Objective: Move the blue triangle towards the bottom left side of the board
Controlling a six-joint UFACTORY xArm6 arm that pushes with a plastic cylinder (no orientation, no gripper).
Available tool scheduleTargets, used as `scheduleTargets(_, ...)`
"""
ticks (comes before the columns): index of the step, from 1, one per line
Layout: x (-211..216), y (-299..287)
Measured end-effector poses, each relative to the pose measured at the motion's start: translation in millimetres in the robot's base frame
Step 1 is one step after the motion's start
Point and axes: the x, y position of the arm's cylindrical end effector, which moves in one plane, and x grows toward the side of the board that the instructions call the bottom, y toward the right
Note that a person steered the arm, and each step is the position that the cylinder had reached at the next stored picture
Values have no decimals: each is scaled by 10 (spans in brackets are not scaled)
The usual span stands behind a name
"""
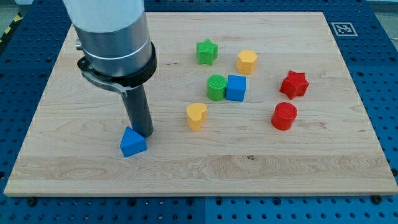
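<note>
The blue triangle (pixel 132 142) lies on the wooden board (pixel 81 168) in the lower left part of the view. My tip (pixel 142 132) stands right behind it, at its upper right edge, touching or nearly touching it. The dark rod rises from there to the grey arm at the view's top left.
A yellow heart (pixel 196 116) lies right of the tip. A green cylinder (pixel 216 87) and a blue cube (pixel 236 88) touch side by side. A green star (pixel 206 51), a yellow hexagon (pixel 247 61), a red star (pixel 294 84) and a red cylinder (pixel 285 116) lie further right.
</note>
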Motion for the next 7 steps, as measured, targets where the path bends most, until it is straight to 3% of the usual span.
scheduleTargets(2, 234, 74)
scheduleTargets(7, 361, -184)
